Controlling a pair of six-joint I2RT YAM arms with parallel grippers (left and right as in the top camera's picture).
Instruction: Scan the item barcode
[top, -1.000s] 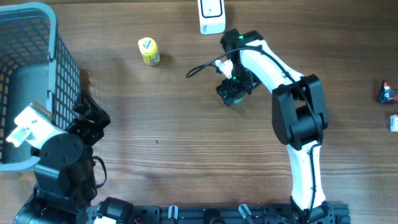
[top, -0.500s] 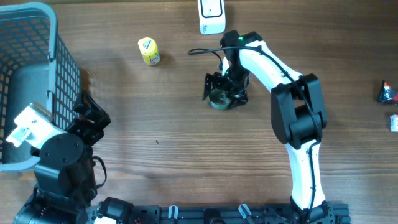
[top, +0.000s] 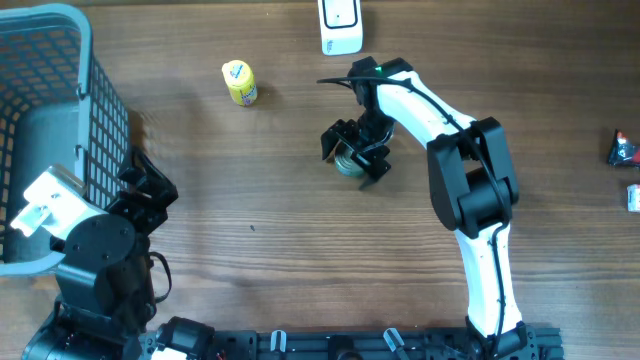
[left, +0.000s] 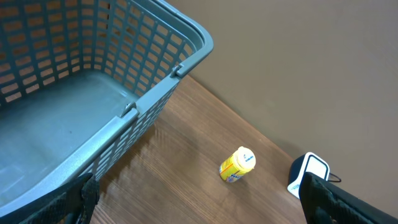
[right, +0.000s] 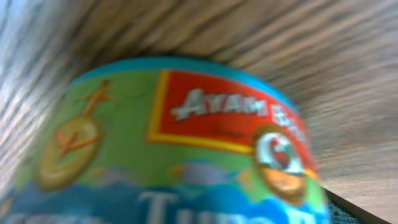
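The item is a tuna can (top: 348, 165) with a green, red and blue label, standing on the wood table mid-scene. It fills the blurred right wrist view, can (right: 174, 143). My right gripper (top: 352, 156) is over it, open, with one black finger on each side; I cannot tell whether they touch it. A white barcode scanner (top: 341, 25) stands at the far edge, scanner (left: 308, 174). My left gripper (left: 202, 208) is open and empty beside the basket, left gripper (top: 150, 192).
A grey-blue mesh basket (top: 95, 95) fills the left side, basket (left: 155, 93). A small yellow bottle (top: 240, 82) lies left of the scanner, bottle (left: 237, 165). Two small packets (top: 622, 148) sit at the right edge. The right arm's cable loops near the scanner.
My right gripper has swung left and turned at the wrist, and the can now shows between its fingers. The left arm has not moved.
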